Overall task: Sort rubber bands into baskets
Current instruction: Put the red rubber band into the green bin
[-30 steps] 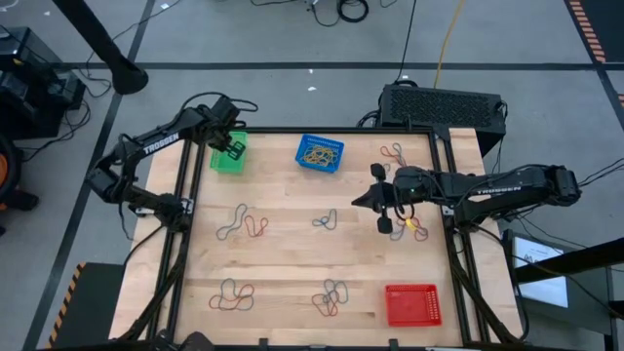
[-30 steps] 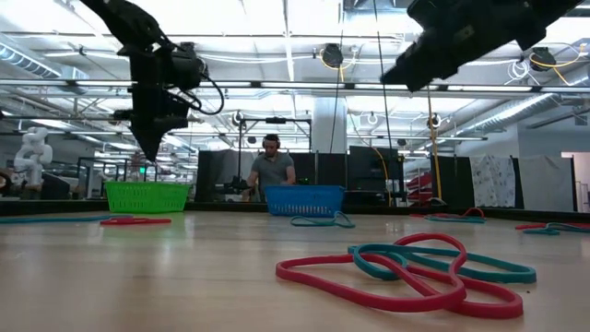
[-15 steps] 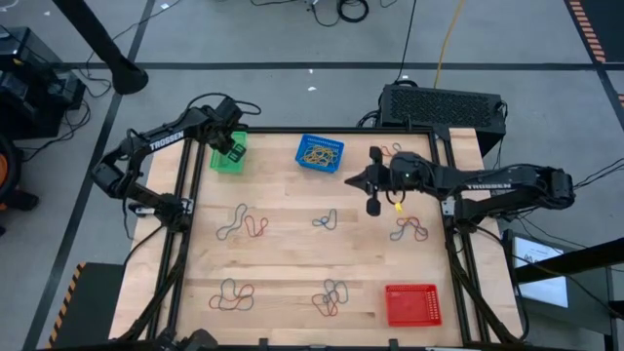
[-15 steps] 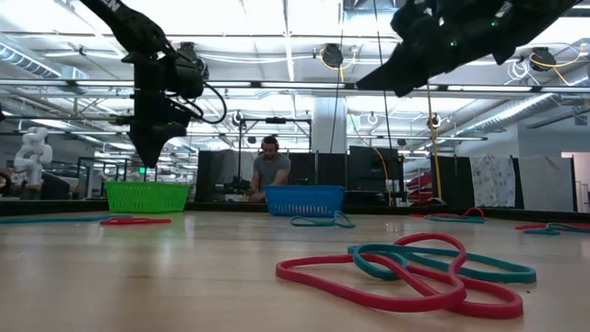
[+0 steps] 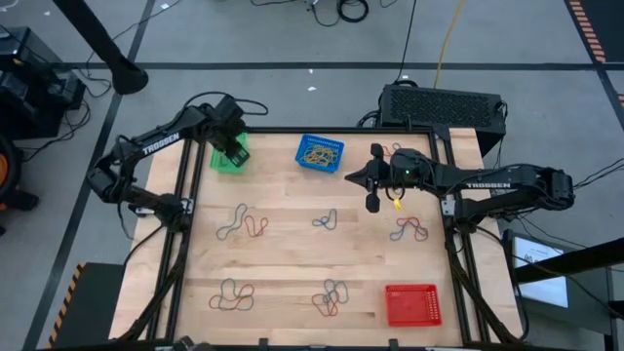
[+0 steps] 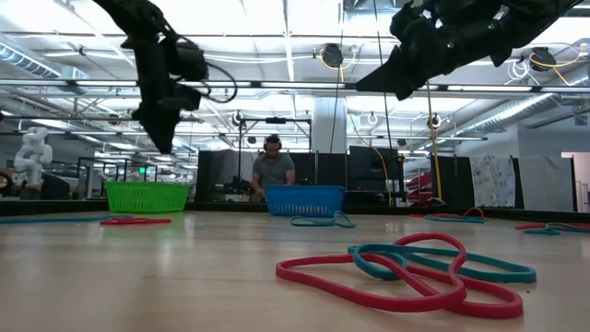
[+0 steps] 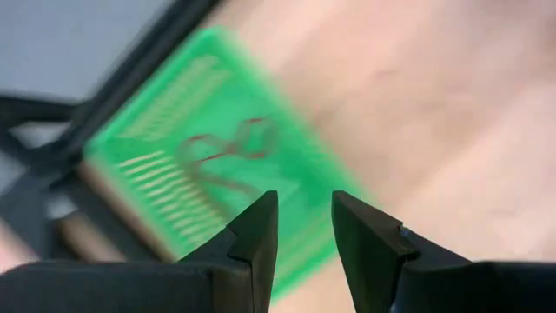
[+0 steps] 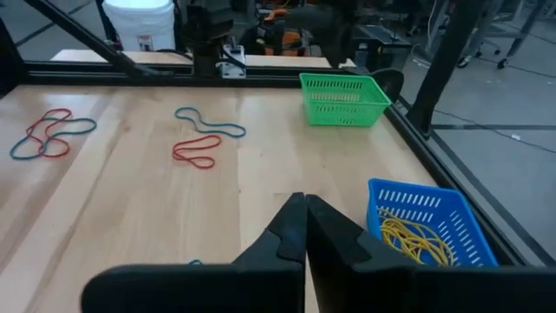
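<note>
- We count three baskets on the table: a green basket (image 5: pixel 228 156), a blue basket (image 5: pixel 320 152) and a red basket (image 5: pixel 411 304).
- The left gripper (image 7: pixel 302 228) hangs over the green one, its fingers a little apart, holding nothing.
- The right gripper (image 8: pixel 305 228) is near the blue one, fingers pressed together.
- Yellow rubber bands (image 8: pixel 417 239) lie in the blue basket.
- We see six little heaps of bands (image 5: pixel 241 222) on the wood.

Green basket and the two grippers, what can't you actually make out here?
- Green basket: the left wrist view is motion-blurred, so how many bands lie in it is unclear; in the high view the left gripper covers part of it.
- Right gripper: a yellow tag shows on its cable in the high view; no band shows at the fingertips.
</note>
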`<state>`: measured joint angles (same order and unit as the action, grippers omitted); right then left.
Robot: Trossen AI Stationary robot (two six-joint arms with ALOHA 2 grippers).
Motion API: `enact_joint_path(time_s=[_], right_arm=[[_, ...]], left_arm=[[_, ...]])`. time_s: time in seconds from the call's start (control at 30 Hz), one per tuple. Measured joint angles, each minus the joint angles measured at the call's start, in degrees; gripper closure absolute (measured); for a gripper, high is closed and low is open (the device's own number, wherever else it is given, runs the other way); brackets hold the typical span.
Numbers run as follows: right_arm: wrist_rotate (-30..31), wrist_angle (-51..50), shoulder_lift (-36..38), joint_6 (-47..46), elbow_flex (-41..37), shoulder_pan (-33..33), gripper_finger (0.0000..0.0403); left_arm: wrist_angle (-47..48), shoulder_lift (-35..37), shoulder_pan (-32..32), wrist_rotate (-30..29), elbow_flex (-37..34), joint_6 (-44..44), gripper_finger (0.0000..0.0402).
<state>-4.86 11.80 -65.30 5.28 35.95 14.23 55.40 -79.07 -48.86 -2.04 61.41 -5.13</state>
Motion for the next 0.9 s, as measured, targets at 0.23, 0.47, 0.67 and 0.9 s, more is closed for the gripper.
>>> enact_joint_path(time_s=[0.23, 0.47, 0.67, 0.9], right_arm=[[0.0, -1.0, 0.0, -0.1, 0.1, -0.1, 0.0403], [0.0, -2.0, 0.0, 0.0, 0.1, -0.1, 0.0403], [0.6, -7.3, 2.5, -1.6, 0.1, 0.1, 0.0403], [5.4, -27.1, 7.3, -7.9, 2.0, 6.1, 0.0403]], left_arm=[[1.1, 2.3, 14.0, 6.5, 0.0, 0.3, 0.0283], [-1.2, 2.3, 30.1, 3.9, 0.0, 3.7, 0.0283], [-6.5, 2.3, 37.8, 3.2, 0.0, 6.3, 0.0283], [-14.9, 3.3, 41.4, 3.1, 0.0, 1.5, 0.0283]])
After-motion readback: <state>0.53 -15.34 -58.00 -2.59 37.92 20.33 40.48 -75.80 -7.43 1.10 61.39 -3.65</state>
